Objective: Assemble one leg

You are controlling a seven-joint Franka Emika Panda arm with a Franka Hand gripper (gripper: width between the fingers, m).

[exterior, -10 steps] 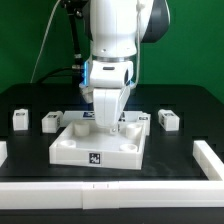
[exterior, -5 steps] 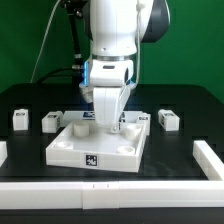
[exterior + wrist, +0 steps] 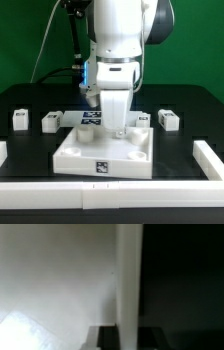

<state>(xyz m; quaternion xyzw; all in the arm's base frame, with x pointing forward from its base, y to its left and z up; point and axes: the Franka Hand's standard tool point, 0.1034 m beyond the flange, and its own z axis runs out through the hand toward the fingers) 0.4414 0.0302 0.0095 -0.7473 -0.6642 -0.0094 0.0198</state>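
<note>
tabletop (image 3: 75, 155) slid to the exterior view's right — pincer (image 3: 119, 129) perhaps touching

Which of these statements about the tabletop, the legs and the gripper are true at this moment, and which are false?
1. The tabletop lies flat on the black table. True.
2. The gripper holds a leg high in the air. False: it is down at the tabletop, and the tabletop's rim shows in it.
3. A leg and a second leg stand apart on the exterior view's left of the tabletop. True.
4. The tabletop's front edge is bare. False: it carries a fiducial tag.
</note>
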